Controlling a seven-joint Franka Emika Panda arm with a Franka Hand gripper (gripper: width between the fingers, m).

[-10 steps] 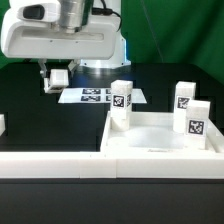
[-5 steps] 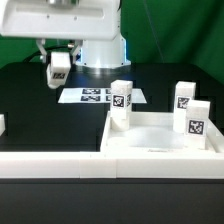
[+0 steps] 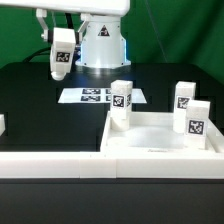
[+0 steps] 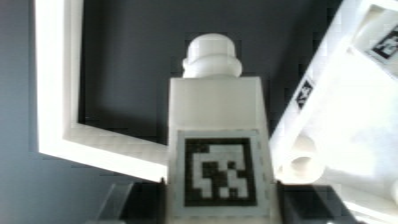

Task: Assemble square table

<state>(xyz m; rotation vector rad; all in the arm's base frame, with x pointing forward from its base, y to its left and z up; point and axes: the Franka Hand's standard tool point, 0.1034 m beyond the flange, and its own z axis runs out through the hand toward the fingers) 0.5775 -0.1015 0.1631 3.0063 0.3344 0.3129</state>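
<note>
Black tabletop | pincer grips 1 leg aloft | marker board below | 3 legs on square table

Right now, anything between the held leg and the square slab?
Exterior view: the marker board lies flat below the gap between the held leg in the gripper and the square slab.

We read no words, brands or numbers, we see only black-and-white square marker tags, one on the raised leg, two on the left standing leg, one on each of the other two, several printed on the marker board, none decodable as text
</note>
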